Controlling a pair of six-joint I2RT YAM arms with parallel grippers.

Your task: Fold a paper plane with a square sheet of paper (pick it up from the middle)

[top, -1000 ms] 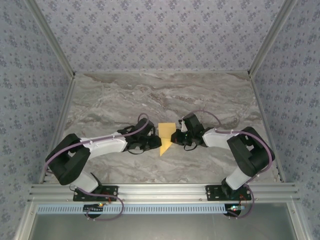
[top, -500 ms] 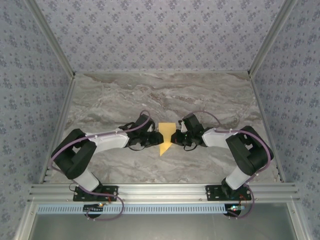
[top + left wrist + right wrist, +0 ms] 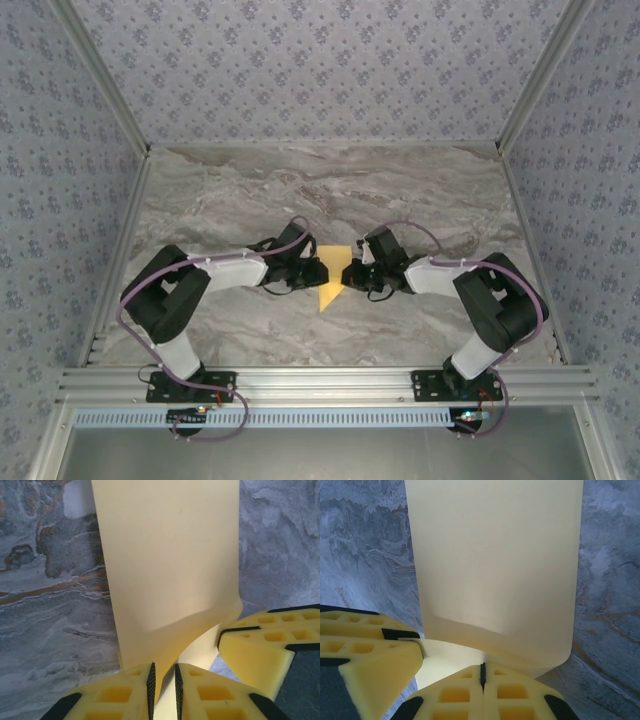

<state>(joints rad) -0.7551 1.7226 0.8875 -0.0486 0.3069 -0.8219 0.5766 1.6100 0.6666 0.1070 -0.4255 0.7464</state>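
Left claw (image 3: 163, 692) and right claw (image 3: 482, 677) pinch paper plane (image 3: 332, 275) between them.

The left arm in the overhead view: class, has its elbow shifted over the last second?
Yes. The left arm's elbow has swung right, away from the left frame rail, toward the yellow paper.

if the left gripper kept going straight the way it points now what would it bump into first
Probably the folded yellow paper: it already lies between the left gripper's nearly closed jaws. Directly beyond it, the right gripper faces it from the paper's other side, though depth between them is hard to judge.
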